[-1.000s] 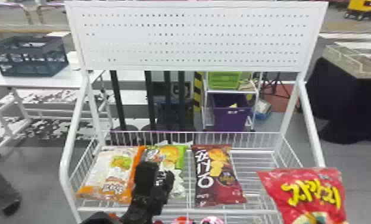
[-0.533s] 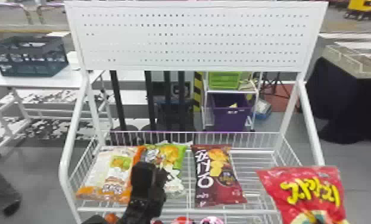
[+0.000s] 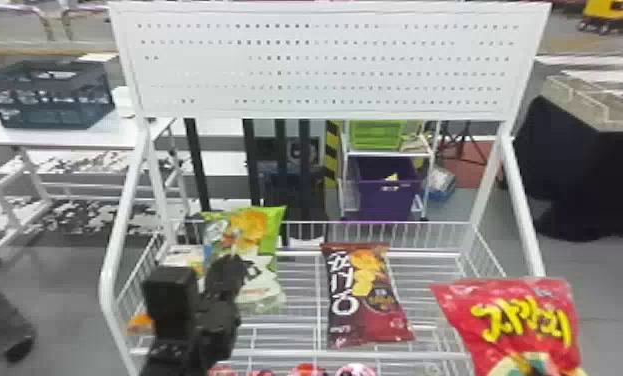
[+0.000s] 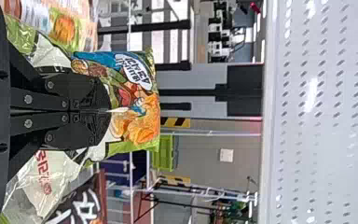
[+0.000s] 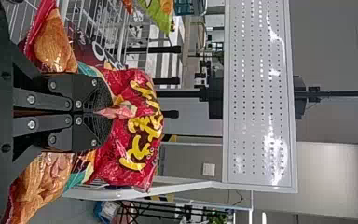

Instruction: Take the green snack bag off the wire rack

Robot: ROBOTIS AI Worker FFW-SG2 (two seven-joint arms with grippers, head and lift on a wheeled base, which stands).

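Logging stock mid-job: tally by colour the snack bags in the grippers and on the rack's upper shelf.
Green snack bag, in the left gripper: 1
Bright red snack bag, in the right gripper: 1
Maroon snack bag, on the wire rack: 1
Orange-and-white snack bag, partly hidden: 1
Total: 4

The head view has four large snack bags (image 3: pixel 370 305) across its lower half, one wire rack (image 3: pixel 300 354) at centre, one perforated panel (image 3: pixel 325 65) up top, one dark crate (image 3: pixel 45 112) at upper left and two bins (image 3: pixel 387 202) mid-frame.
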